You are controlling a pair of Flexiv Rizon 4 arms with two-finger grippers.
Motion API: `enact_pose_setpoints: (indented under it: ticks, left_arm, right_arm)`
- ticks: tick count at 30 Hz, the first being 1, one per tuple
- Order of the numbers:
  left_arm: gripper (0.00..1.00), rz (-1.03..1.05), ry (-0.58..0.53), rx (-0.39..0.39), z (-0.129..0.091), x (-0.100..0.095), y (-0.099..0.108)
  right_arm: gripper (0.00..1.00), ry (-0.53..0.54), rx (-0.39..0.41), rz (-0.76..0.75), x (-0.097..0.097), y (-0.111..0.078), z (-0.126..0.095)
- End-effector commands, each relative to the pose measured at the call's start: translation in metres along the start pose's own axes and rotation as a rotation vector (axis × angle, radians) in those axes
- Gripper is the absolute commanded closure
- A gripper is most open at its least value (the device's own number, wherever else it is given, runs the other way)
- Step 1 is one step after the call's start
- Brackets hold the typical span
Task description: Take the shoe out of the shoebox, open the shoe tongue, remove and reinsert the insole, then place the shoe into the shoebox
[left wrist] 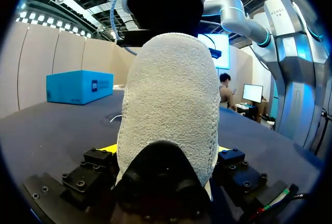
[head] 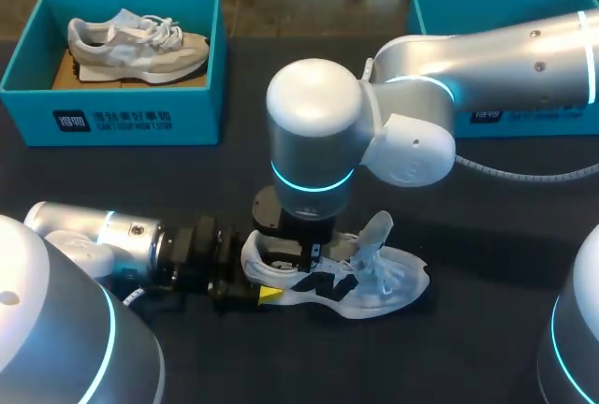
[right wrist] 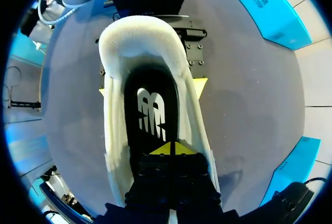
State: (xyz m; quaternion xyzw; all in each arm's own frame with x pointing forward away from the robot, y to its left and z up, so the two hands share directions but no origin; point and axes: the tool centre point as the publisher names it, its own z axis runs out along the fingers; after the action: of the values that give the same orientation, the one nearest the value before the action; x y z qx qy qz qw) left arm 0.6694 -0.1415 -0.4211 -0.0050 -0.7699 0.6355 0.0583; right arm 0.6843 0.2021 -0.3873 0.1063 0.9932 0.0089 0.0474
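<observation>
**Sneaker held at the heel, second hand inside it**

Head view: a white knit sneaker with a black side logo [head: 374, 282] lies on the dark table [head: 487, 236], its tongue [head: 374, 234] standing up. The left hand [head: 265, 294] comes in from the side and sits at the heel. The right hand [head: 309, 256] points straight down into the sneaker's opening. At the far edge, a teal cardboard shoebox [head: 112, 119] holds a grey-and-white running shoe [head: 136, 47]. A second teal box [head: 533, 120] stands far off to the right.

Left wrist view: the left hand pinches the sneaker's heel, a yellow fingertip [left wrist: 105, 149] pressed against each side. The black heel patch [left wrist: 161, 175] lies just ahead of it.

Right wrist view: the right hand's yellow tips are pressed together. They are down on the black insole with a white logo [right wrist: 150, 110] inside the sneaker. Whether they nip the insole cannot be told.
</observation>
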Motion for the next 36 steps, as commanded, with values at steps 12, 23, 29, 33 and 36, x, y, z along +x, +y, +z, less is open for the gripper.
enact_pose_setpoints:
  ticks: [12, 23, 29, 33, 36]
  left_arm:
    - [1.0, 0.0, -0.003, 0.0, 0.001, -0.002, 0.003]
    - [1.0, 0.0, -0.003, 0.0, 0.001, -0.002, 0.003]
    - [1.0, 0.0, -0.003, 0.0, 0.001, -0.002, 0.003]
    - [1.0, 0.0, -0.003, 0.0, 0.001, -0.002, 0.003]
    - [1.0, 0.0, -0.003, 0.0, 0.001, -0.002, 0.003]
  right_arm:
    - [0.68, 0.035, 0.004, 0.018, -0.001, -0.016, 0.015]
    - [0.67, 0.113, 0.03, 0.037, 0.002, -0.023, 0.034]
    - [0.74, 0.197, 0.046, 0.009, 0.021, -0.013, 0.044]
    - [0.8, 0.227, 0.054, 0.007, 0.033, -0.013, 0.046]
    - [0.86, 0.231, 0.054, 0.01, 0.047, -0.015, 0.044]
